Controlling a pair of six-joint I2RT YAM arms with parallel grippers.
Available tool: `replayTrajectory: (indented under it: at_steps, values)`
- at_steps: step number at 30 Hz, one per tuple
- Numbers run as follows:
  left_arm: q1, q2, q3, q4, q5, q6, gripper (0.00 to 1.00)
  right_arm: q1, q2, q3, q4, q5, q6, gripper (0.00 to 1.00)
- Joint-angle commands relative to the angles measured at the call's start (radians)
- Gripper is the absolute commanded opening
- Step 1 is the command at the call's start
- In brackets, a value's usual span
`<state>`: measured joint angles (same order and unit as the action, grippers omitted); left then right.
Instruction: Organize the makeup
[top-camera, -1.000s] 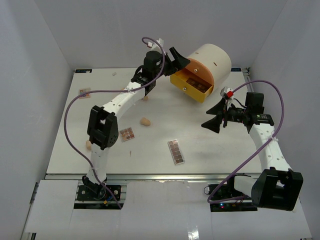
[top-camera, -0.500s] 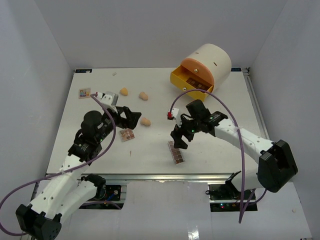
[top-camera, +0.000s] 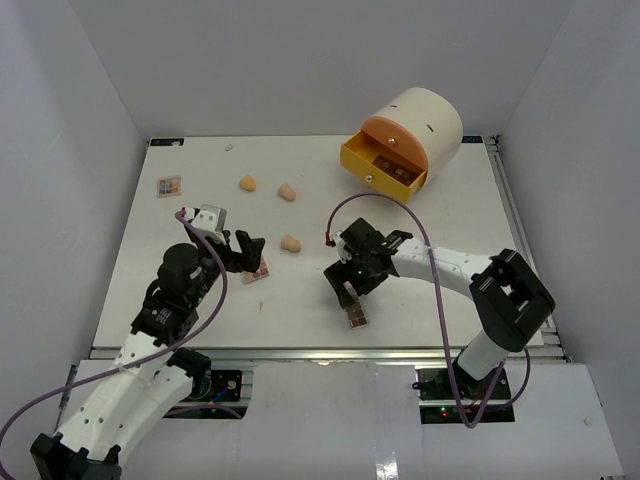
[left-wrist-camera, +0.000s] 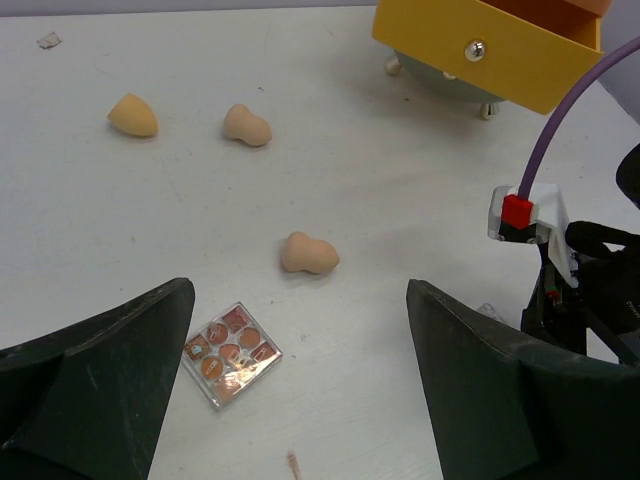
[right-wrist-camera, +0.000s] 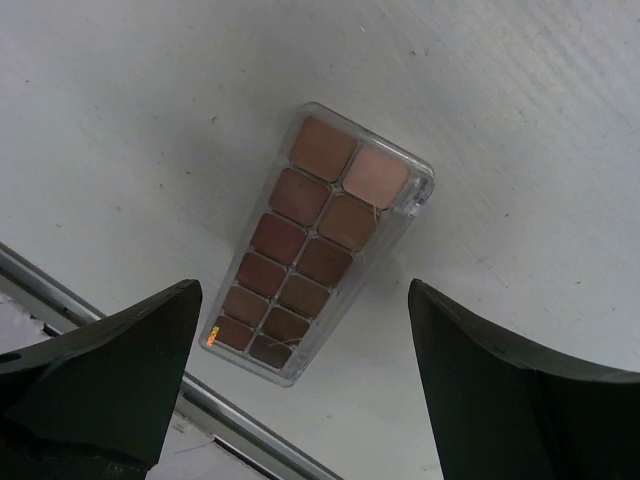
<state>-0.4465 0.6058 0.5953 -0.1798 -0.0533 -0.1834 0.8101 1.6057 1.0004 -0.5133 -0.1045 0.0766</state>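
Note:
The makeup lies scattered on the white table. A square palette (top-camera: 258, 272) (left-wrist-camera: 231, 353) sits just below my left gripper (top-camera: 246, 256) (left-wrist-camera: 298, 330), close to its left finger. That gripper is open and holds nothing. A long brown-toned palette (top-camera: 354, 312) (right-wrist-camera: 315, 240) lies flat between the wide-open fingers of my right gripper (top-camera: 349, 282) (right-wrist-camera: 303, 292), which hovers above it without touching. Three peach sponges (top-camera: 291, 242) (top-camera: 287, 191) (top-camera: 247, 183) lie further back; the nearest sponge (left-wrist-camera: 309, 253) is ahead of the left fingers. A small palette (top-camera: 168, 186) lies at the far left.
A cream cylinder (top-camera: 425, 122) with an open yellow drawer (top-camera: 385, 170) (left-wrist-camera: 490, 45) stands at the back right, palettes inside. The table's near edge and metal rail (right-wrist-camera: 110, 300) run close to the long palette. The right arm's wrist (left-wrist-camera: 575, 270) shows at the left wrist view's right side.
The right arm has swung in toward the near middle of the table. The left gripper came back from the drawer to the square palette. The right gripper came over the long palette.

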Motion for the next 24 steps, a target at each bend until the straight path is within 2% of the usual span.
replayTrajectory:
  at_steps: [1,9,14,24]
  values:
    - [0.003,0.001,0.027,-0.004,-0.028,0.011,0.98,0.007,0.049,0.037,0.030,0.040,0.110,0.90]
    - [0.003,-0.008,0.027,-0.003,-0.028,0.013,0.98,0.011,0.141,0.065,0.048,0.061,0.147,0.90]
    - [0.004,-0.012,0.027,-0.001,-0.031,0.018,0.98,0.021,0.191,0.079,0.038,0.119,0.146,0.98]
    - [0.005,-0.027,0.024,0.001,-0.036,0.021,0.98,0.119,0.259,0.095,-0.005,0.250,0.127,0.68]
